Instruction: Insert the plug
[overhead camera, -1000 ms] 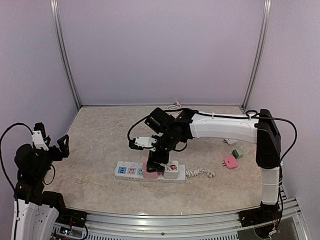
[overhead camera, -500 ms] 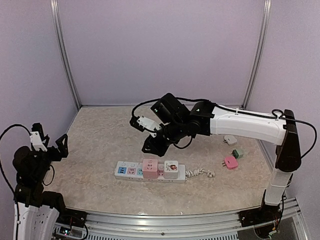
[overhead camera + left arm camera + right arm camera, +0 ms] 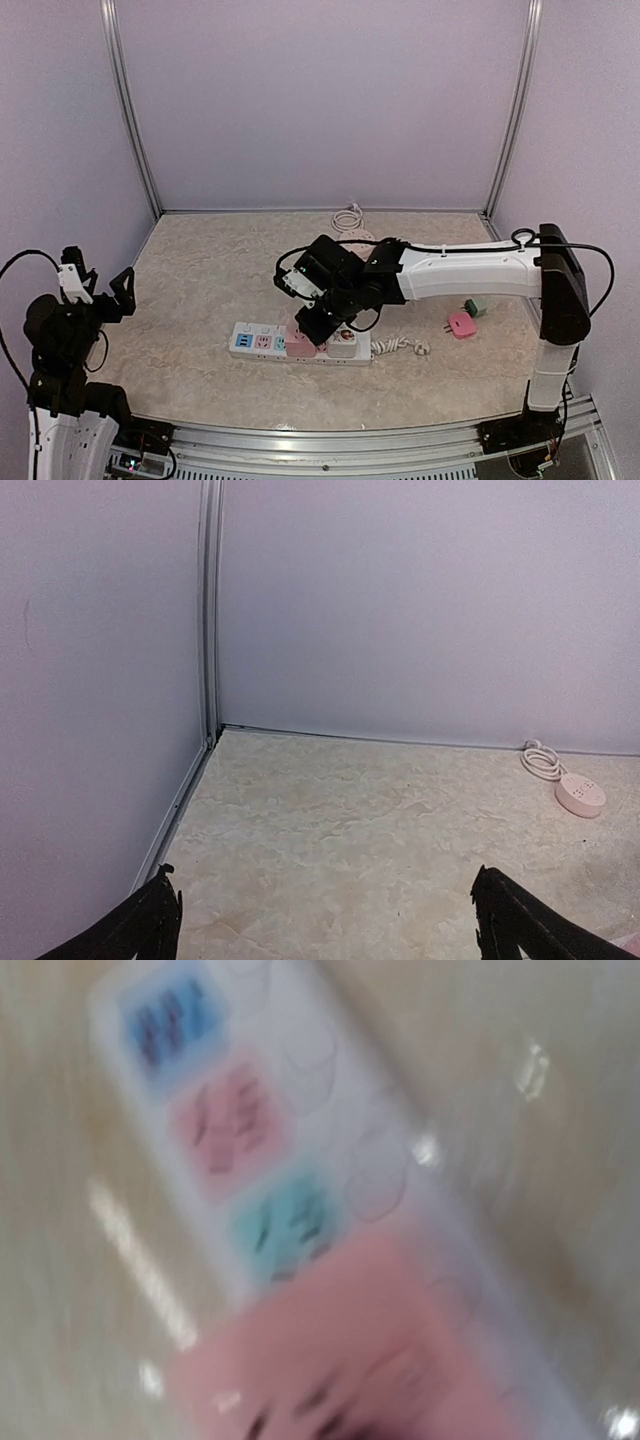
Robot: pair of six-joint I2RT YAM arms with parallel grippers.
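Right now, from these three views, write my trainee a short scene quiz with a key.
1. True or false: the left hand is over the power strip.
2. The right hand is directly above which item?
A. the pink plug seated in the strip
B. a green plug near the right wall
C. the round socket by the back wall
3. Fill in: in the right wrist view, the free outlets run from a blue socket to a pink socket to a ____ one.

Key: 1 false; 2 A; 3 teal socket.
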